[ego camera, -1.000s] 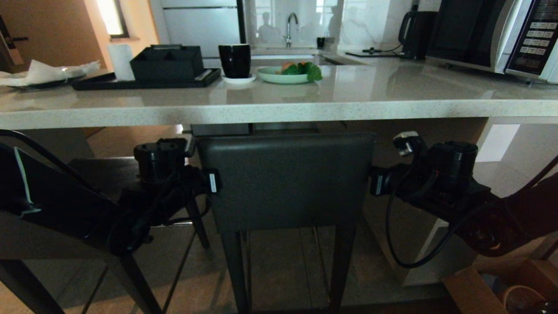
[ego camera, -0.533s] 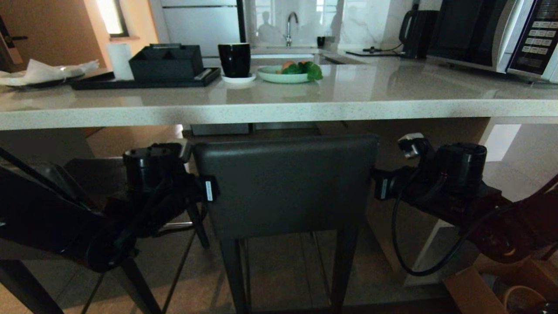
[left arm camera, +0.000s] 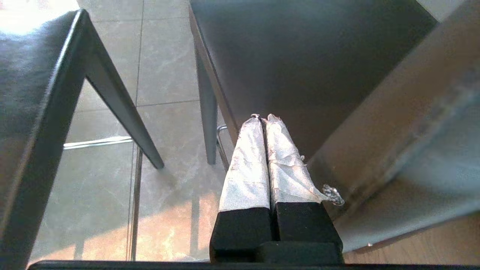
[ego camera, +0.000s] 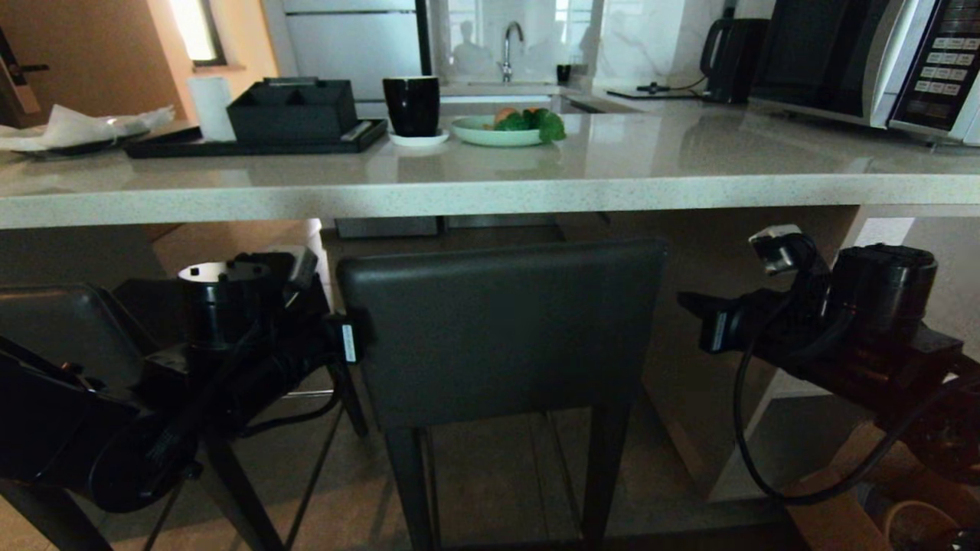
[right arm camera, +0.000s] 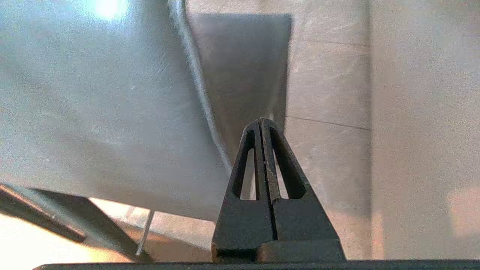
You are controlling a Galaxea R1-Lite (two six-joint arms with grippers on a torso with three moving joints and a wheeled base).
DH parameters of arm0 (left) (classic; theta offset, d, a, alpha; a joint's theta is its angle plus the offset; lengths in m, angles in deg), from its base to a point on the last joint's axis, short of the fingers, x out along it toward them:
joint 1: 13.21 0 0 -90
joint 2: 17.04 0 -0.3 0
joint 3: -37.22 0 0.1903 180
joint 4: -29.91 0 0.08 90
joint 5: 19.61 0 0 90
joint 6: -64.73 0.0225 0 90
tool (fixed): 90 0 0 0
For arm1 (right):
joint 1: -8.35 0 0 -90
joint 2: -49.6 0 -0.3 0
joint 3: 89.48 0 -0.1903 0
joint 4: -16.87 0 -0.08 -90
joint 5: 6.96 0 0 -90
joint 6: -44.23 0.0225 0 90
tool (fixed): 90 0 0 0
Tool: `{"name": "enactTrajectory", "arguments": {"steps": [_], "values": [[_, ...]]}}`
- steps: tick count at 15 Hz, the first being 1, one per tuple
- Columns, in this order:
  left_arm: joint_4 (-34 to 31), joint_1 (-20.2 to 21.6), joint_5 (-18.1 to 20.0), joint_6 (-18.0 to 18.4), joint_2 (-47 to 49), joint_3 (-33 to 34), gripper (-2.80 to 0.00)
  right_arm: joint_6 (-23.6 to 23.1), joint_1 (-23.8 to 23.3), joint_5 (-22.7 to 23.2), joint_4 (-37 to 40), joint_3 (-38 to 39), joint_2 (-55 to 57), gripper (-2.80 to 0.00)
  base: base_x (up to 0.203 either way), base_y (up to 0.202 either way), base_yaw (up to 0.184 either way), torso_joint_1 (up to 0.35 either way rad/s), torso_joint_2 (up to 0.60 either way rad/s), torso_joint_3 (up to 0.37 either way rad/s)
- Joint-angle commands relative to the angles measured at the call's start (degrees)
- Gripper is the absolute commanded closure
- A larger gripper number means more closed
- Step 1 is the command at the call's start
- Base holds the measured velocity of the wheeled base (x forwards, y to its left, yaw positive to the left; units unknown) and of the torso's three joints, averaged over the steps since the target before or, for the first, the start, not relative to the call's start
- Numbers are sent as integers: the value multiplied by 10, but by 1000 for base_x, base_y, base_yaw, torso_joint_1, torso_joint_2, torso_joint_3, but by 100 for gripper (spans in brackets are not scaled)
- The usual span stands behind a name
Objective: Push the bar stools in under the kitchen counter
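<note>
Bar stool (ego camera: 501, 329) under the kitchen counter (ego camera: 490, 191), left hand (left arm camera: 263, 120) and right hand (right arm camera: 261, 122) flanking (both pressed together)

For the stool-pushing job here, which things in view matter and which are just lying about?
Job:
middle bar stool
second bar stool, on the robot's left
kitchen counter
left pincer, shut, beside the middle stool's backrest
right pincer, shut, off its other side

Lying about:
black mug
plate of vegetables
black tray
microwave
kettle
</note>
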Motion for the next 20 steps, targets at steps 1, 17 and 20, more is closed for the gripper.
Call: {"name": "enactTrajectory", "arguments": {"steps": [1,17,20], "values": [[4,5,-2,-1,-21,15,0,1,-1,0,8,7,-40,0,0,0,0,0,0,0],[-475,145,21,-1,-716,66,0,-2,-66,-74,527,63,-684,0,0,0,0,0,0,0],[-522,158,59,44,-809,52,0,-63,-84,-115,664,6,-796,0,0,0,0,0,0,0]]}}
